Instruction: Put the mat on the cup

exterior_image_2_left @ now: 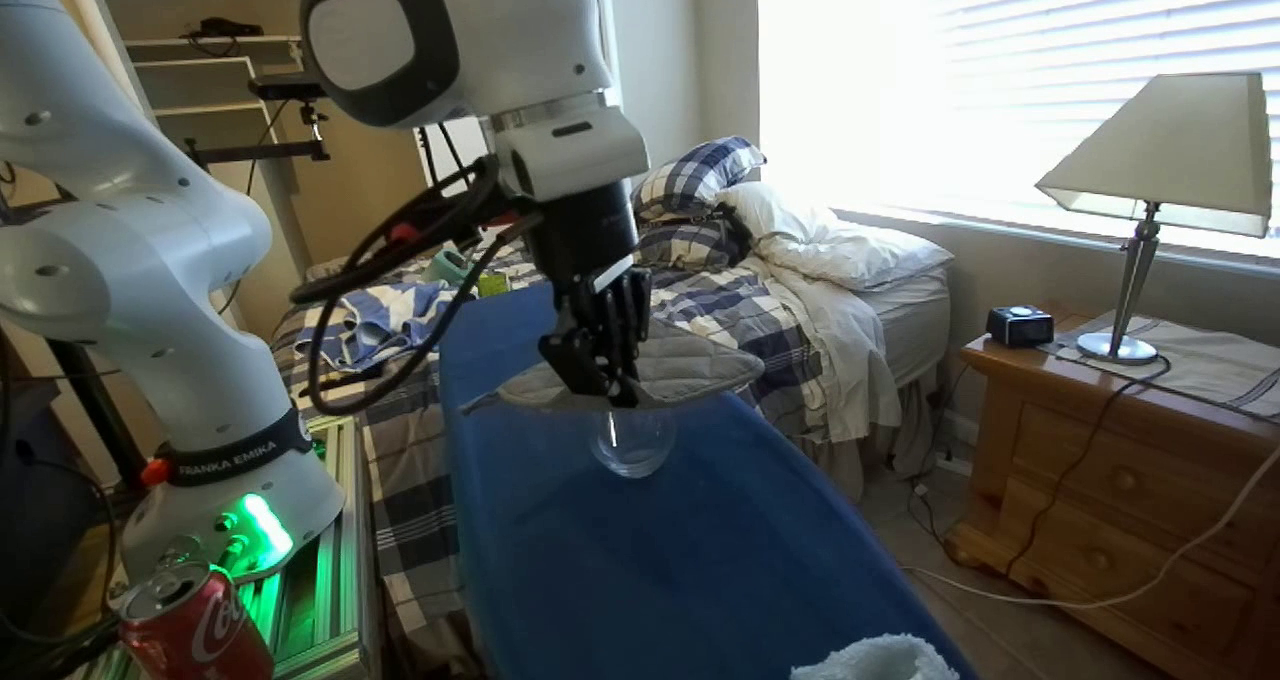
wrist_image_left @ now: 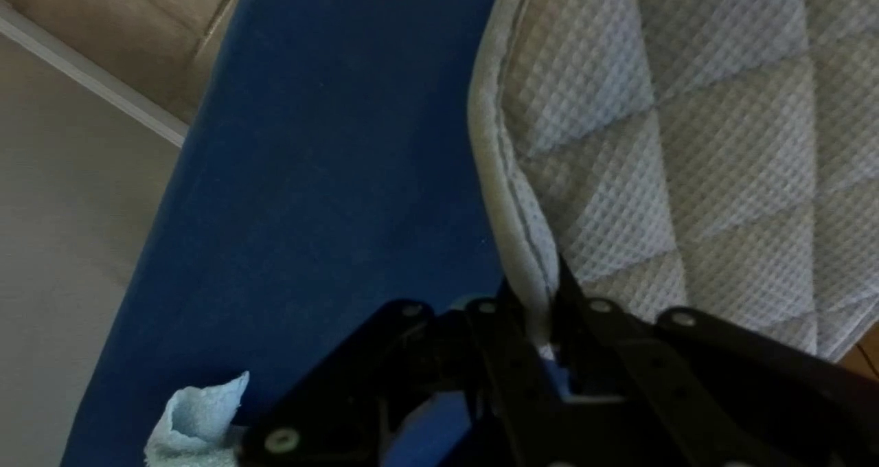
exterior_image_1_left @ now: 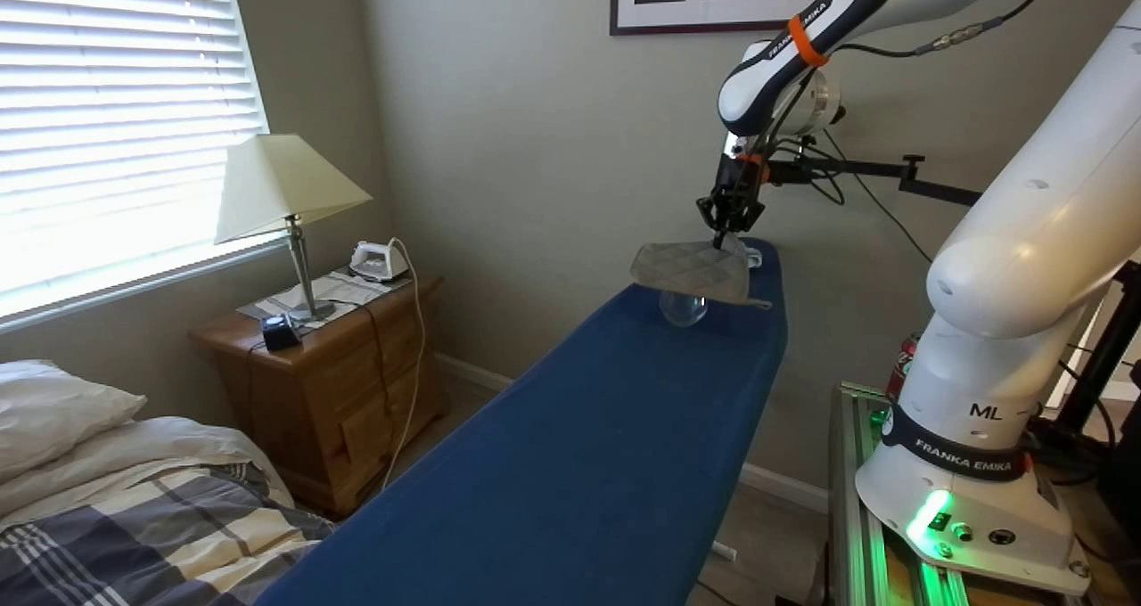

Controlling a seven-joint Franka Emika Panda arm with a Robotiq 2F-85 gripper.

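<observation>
Spreading beneath the hand (wrist_image_left: 535,299), one edge pinched tight in it, the mat (exterior_image_1_left: 686,269) over the cup (exterior_image_2_left: 633,447)

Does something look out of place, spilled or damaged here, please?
I see nothing spilled or broken. The mat is bent where the gripper pinches its edge above the glass. Perhaps out of place: a curled white scrap, cloth or paper, at one end of the ironing board, with no evident use.

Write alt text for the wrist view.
The black hand pinches the edge of a quilted grey mat, which spreads across the upper right. A blue board shows to its left, with a crumpled white thing at lower left.
</observation>
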